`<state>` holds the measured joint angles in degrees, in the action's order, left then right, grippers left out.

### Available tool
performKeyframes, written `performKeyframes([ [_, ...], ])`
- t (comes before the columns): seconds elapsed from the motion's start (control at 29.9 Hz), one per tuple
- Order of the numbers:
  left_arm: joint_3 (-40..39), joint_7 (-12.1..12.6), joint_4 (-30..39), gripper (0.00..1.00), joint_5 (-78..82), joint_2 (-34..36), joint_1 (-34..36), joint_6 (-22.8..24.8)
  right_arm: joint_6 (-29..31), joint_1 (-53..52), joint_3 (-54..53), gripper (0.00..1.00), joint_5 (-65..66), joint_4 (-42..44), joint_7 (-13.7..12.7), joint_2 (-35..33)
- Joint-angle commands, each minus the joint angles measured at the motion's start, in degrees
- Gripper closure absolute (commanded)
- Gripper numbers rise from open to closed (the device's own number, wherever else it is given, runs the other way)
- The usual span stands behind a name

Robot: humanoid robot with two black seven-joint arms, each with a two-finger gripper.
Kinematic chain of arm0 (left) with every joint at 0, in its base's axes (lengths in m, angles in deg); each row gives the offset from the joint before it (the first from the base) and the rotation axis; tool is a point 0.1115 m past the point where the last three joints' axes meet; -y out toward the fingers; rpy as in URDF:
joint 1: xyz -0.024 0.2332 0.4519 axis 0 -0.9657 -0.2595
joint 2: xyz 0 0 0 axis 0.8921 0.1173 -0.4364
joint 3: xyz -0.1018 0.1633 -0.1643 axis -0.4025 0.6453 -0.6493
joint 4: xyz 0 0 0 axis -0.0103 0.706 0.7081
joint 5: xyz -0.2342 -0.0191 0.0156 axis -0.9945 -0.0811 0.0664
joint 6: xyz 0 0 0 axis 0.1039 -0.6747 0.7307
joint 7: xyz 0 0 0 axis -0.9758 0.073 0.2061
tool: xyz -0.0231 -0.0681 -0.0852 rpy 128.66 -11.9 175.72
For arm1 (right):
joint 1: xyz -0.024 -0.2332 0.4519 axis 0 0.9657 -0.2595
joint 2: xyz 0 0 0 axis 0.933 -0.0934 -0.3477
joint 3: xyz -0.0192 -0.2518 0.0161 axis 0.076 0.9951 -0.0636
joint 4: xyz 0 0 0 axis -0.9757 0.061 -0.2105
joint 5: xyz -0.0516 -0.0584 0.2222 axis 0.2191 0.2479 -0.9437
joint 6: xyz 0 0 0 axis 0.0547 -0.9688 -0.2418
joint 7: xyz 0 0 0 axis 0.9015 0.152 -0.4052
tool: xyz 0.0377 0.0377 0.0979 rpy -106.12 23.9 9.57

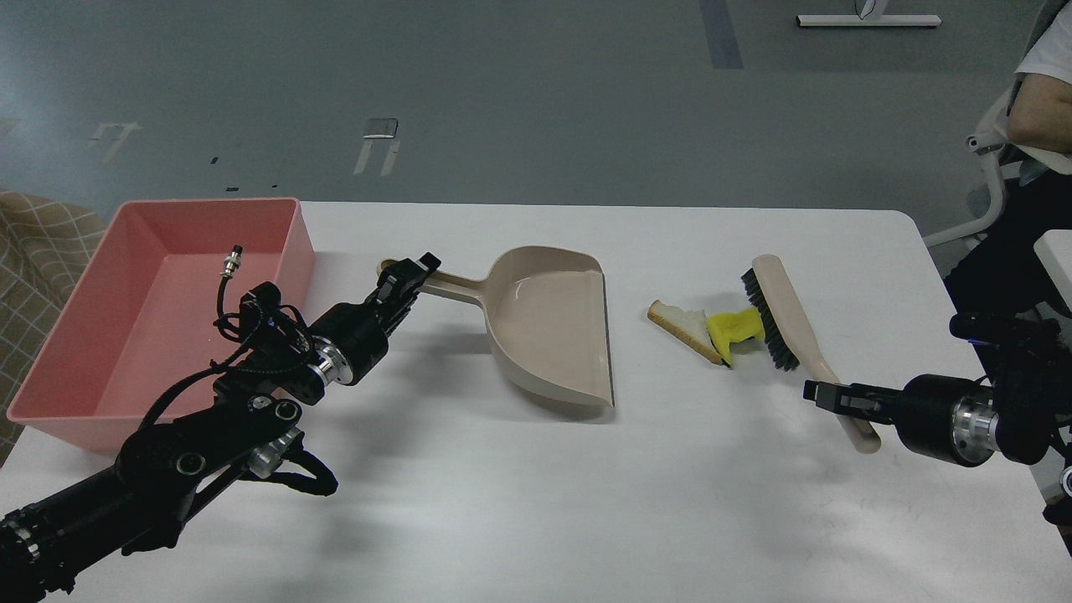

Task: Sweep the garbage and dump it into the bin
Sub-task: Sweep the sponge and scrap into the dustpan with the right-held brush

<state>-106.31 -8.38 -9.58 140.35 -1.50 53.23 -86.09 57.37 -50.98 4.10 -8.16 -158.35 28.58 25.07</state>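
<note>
The bread slice [680, 325] and the yellow sponge piece [730, 327] lie side by side on the white table, right of centre. My right gripper [825, 396] is shut on the handle of a beige brush [783, 310]; its black bristles touch the sponge's right side. My left gripper [409, 275] is shut on the handle of the beige dustpan [548, 322], whose open mouth faces right toward the scraps. The pink bin [159, 310] stands at the table's left edge, behind my left arm.
A seated person [1043, 109] and a white chair are at the far right beyond the table [536, 502]. A checked cloth [33, 243] shows at the far left past the bin.
</note>
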Motion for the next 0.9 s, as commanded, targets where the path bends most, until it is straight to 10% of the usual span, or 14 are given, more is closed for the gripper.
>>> performKeyframes([
  [0.0,0.0,0.1,-0.4,1.00,0.0,-0.2,-0.1,-0.2,0.1,0.0,0.2,1.00,0.0,0.3,0.4,-0.6],
  [0.87,0.6,-0.2,-1.2,1.00,0.0,-0.8,0.6,-0.1,0.2,0.4,-0.2,1.00,-0.4,0.7,-0.8,12.0],
])
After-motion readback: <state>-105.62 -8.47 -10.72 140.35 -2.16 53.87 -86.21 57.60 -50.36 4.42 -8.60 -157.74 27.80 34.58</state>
